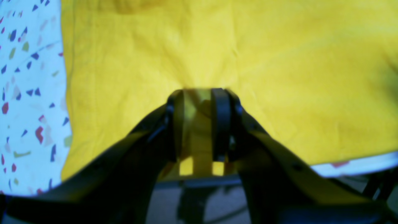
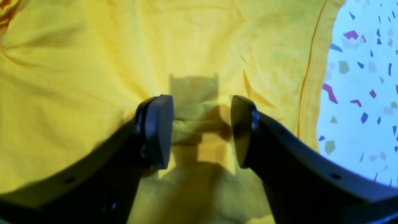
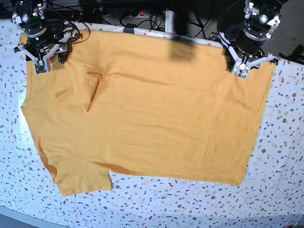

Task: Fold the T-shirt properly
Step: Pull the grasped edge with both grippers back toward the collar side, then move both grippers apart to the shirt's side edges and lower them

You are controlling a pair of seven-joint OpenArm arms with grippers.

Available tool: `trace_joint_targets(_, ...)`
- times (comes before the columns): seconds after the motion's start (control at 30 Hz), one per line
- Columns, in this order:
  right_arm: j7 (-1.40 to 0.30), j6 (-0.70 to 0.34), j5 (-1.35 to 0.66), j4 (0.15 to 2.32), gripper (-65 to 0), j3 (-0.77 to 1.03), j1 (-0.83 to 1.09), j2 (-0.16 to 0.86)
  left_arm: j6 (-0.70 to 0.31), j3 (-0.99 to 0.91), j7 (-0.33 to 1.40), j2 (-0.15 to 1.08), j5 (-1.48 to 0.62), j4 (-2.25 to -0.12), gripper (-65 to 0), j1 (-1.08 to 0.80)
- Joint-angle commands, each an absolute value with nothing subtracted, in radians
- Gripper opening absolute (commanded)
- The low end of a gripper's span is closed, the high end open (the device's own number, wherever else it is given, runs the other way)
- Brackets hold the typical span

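The orange-yellow T-shirt (image 3: 151, 119) lies spread flat over most of the table, with one sleeve (image 3: 81, 179) toward the front left and a raised crease (image 3: 94, 92) near the right gripper side of the view. My left gripper (image 1: 200, 93) sits at the shirt's far right edge (image 3: 243, 68), its fingers close together with nothing held between them. My right gripper (image 2: 200, 98) hovers over the shirt's far left corner (image 3: 40, 66). Its fingers (image 2: 158, 130) stand wide apart over a small puckered ridge of cloth.
The white speckled tablecloth (image 3: 187, 209) shows around the shirt at the front, left and right. Cables and a power strip (image 3: 142, 12) lie behind the table's far edge. In the left wrist view the table edge and the floor (image 1: 199, 193) are just below the gripper.
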State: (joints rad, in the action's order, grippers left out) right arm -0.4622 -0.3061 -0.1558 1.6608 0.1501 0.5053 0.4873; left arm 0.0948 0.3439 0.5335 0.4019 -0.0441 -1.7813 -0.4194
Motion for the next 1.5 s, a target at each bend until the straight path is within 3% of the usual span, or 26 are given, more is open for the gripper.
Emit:
trace_joint_targets(0.0, -0.551, -0.314, -0.135, 1.663, -35.4, 0.145, 0.53, 0.493, 0.083, 0.347, 0.577, 0.411, -0.048, -1.802, -50.0, -0.435)
trace_joint_targets(0.27, -0.549, -0.313, -0.134, 1.725, -35.4, 0.145, 0.528, 0.493, 0.088, 0.347, 0.57, 0.411, 0.004, -1.864, -50.0, -0.421)
trace_joint_targets(0.5, -0.548, -0.266, -0.083, 1.758, -35.4, 0.145, 0.527, 0.493, 0.266, 0.347, 0.591, 0.414, 0.111, -1.866, -50.0, -0.371)
trace_joint_targets(0.93, -0.577, -0.136, 0.027, 1.972, -35.4, 0.199, 0.526, 0.493, 0.266, 0.347, 0.679, 0.416, 0.21, -1.985, -49.9, -0.289)
trace_joint_targets(1.23, -0.587, -0.134, -0.034, 2.088, -35.4, 0.348, 0.506, 0.493, 0.266, 0.347, 0.685, 0.416, 0.216, -2.029, -50.0, -0.148)
trace_joint_targets(1.47, -0.587, -0.135, -0.12, 2.088, -35.4, 0.333, 0.337, 0.473, 0.258, 0.347, 0.688, 0.416, 0.147, -2.028, -50.0, 0.022)
